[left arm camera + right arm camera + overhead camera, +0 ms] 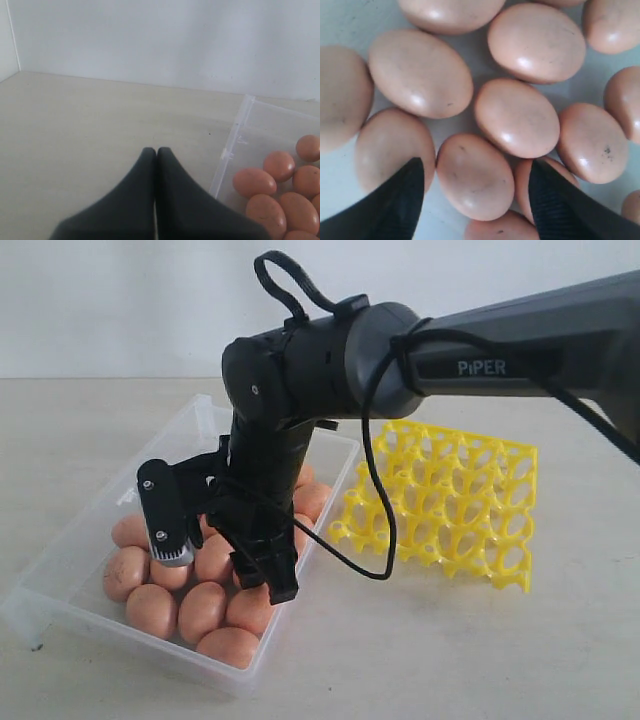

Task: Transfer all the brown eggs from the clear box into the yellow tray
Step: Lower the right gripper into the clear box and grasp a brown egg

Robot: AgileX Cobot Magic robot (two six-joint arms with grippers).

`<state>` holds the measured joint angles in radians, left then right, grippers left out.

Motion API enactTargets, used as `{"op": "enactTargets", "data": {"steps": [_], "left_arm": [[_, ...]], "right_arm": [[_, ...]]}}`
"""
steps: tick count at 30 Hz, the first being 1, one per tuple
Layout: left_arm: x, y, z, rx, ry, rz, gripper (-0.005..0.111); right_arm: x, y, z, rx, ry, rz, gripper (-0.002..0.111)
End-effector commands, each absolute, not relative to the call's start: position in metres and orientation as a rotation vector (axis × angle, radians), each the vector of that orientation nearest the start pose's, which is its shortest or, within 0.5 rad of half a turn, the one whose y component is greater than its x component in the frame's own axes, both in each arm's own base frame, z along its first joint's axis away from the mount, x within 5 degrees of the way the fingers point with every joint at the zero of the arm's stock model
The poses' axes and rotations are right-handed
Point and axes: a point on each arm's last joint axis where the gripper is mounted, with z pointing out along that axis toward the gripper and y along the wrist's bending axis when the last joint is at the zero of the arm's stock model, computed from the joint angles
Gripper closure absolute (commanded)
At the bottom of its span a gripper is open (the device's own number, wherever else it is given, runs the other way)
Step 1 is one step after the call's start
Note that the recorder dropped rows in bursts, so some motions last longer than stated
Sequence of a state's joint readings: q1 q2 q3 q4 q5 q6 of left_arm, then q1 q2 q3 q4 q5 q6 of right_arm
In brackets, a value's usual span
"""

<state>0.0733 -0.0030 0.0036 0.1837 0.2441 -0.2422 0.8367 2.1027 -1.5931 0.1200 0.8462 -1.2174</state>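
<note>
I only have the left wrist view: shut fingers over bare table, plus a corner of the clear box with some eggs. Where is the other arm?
Observer: The right gripper hangs over the clear box, low above the brown eggs.
Operator: Is it holding one?
Observer: No. Its jaws stand open, and one egg lies between the fingertips, ungripped.
Operator: Any eggs in the yellow tray?
Observer: None that I can see. The yellow tray sits to the right of the box in the exterior view, and its cups look empty.
</note>
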Motion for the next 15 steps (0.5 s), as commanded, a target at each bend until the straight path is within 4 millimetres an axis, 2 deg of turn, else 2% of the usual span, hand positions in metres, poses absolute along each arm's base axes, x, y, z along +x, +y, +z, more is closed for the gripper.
{"op": "enactTargets", "data": {"steps": [1,6,15], "left_arm": [[0.055,0.008,0.192,-0.142,1.709,0.042,0.111],[0.055,0.008,0.192,-0.142,1.709,0.042,0.111],[0.055,0.008,0.192,-0.142,1.709,0.042,0.111]], "right_arm": [[0.297,0.333,0.172,-2.349,1.529,0.027,0.049],[0.308,0.330,0.159,-2.310,1.573,0.020,0.049],[0.319,0.324,0.147,-2.214,1.687,0.049,0.049]]}}
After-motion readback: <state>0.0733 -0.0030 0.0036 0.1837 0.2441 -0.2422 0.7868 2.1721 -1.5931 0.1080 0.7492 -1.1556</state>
